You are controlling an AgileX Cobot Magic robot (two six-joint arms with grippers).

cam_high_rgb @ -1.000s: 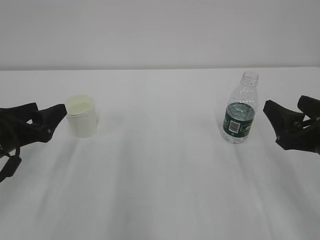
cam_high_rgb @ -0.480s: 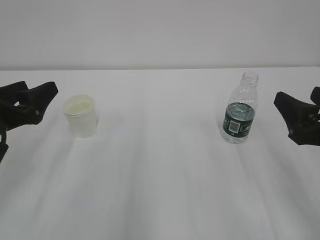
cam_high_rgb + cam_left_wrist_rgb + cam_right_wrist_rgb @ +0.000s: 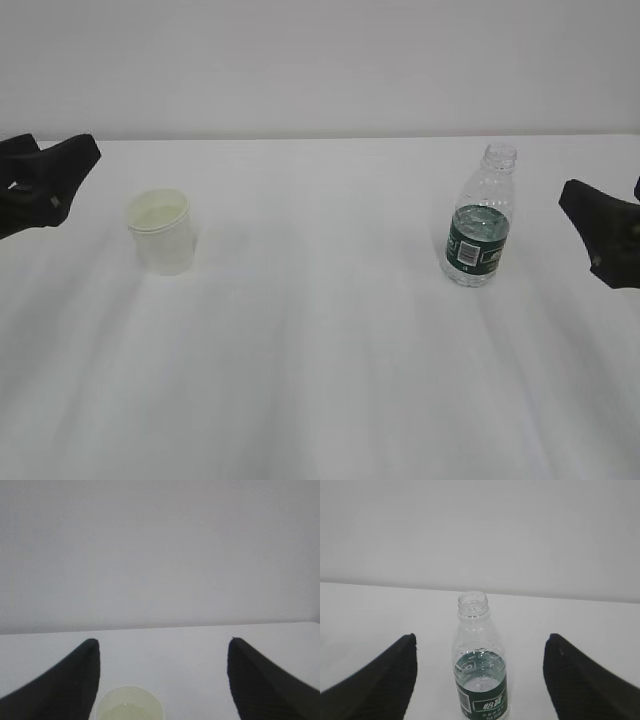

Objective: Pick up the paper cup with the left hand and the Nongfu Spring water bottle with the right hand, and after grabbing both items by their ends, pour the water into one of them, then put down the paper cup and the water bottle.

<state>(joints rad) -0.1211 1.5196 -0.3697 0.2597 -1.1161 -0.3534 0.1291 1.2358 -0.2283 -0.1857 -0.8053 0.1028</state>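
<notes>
Left hand (image 3: 45, 180) jaws wide, empty, paper cup (image 3: 161, 231) just ahead, apart | right hand (image 3: 600, 235) wide, empty, Nongfu Spring water bottle (image 3: 480, 222) ahead | cup holds liquid; both upright, ungripped; judged at closing stage.

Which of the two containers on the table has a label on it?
The water bottle on the right: a dark green band wraps its lower half. The paper cup on the left is plain white.

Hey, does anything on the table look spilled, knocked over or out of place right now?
Nothing stands out. The paper cup and the water bottle both stand upright and well apart on the white table, with no puddle visible. The bottle has no cap. Both claws, left and right, are open and clear of them.
</notes>
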